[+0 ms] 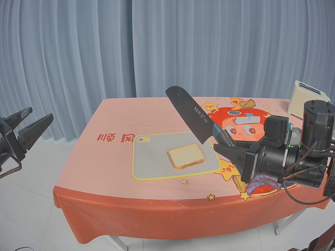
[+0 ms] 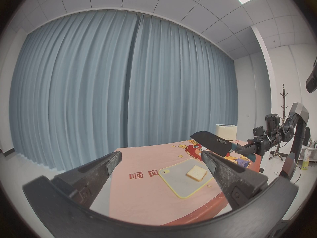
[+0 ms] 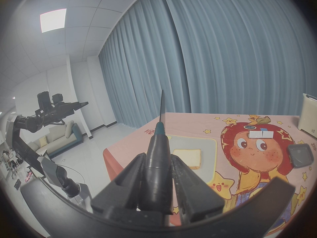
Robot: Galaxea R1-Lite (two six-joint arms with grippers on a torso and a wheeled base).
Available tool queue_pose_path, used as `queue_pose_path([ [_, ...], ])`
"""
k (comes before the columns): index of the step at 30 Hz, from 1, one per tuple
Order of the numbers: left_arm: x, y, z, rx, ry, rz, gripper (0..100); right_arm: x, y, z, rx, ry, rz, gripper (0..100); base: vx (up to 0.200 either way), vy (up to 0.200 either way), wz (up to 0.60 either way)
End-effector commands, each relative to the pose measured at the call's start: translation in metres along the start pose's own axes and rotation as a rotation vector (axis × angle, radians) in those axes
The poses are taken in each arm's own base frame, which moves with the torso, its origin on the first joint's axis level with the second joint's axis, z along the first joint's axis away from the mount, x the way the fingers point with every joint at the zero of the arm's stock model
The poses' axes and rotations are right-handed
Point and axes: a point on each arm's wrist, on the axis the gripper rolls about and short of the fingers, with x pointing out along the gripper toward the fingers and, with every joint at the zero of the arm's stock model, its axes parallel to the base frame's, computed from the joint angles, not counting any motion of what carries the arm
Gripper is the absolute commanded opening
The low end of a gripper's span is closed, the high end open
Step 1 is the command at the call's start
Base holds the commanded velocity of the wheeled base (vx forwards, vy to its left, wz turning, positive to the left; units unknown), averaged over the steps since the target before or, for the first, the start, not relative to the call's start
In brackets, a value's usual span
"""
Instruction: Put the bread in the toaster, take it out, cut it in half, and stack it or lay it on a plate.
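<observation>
The right fingers (image 3: 193, 187) are clenched on the handle of the knife (image 1: 190, 114). Its blade tilts up above the cutting board (image 1: 150, 161), clear of the bread (image 1: 186, 156) lying flat there. The left fingers (image 1: 31, 128) gape, holding nothing, beside the desk (image 1: 104, 171). The blade carries small white print.

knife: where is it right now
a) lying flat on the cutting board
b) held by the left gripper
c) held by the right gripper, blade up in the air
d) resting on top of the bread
c: the right gripper is shut on the handle of the knife. Its blade is raised off the table beside the cutting board and is not touching the bread.
</observation>
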Motion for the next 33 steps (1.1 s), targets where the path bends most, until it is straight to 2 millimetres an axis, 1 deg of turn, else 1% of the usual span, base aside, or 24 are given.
queue_pose_path([
  [1,0.014,-0.005,-0.005,-0.021,0.016,-0.021,100,0.001,0.0,-0.001,-0.002,0.004,0.004,0,0.0,0.0,0.0],
  [3,0.017,-0.006,-0.007,-0.022,0.019,-0.016,100,0.0,0.0,-0.001,-0.002,0.003,0.005,0,0.0,0.0,0.0],
  [4,0.02,-0.008,-0.013,-0.017,0.007,-0.025,100,0.0,0.0,0.0,-0.008,0.001,0.006,0,0.0,0.0,0.0],
  [7,0.023,-0.017,-0.021,-0.017,0.016,-0.086,100,0.001,0.0,-0.002,-0.013,0.009,0.004,0,0.0,0.0,0.0],
  [9,0.029,-0.021,-0.028,-0.023,0.051,-0.119,100,0.001,0.0,-0.003,-0.015,0.013,0.003,0,0.0,0.0,0.0],
  [21,0.048,-0.021,-0.036,-0.018,0.041,-0.106,100,0.002,0.002,-0.007,-0.041,0.027,0.011,0,0.0,0.0,0.0],
  [26,0.062,-0.018,-0.037,-0.012,-0.007,-0.051,100,0.003,0.002,-0.008,-0.042,0.032,0.011,0,0.0,0.0,0.0],
  [29,0.064,-0.024,-0.038,-0.014,-0.015,-0.078,100,0.002,0.002,-0.008,-0.042,0.033,0.011,0,0.0,0.0,0.0],
  [33,0.063,-0.028,-0.047,-0.01,0.021,-0.098,100,0.002,0.002,-0.009,-0.044,0.035,0.012,0,0.0,0.0,0.0],
])
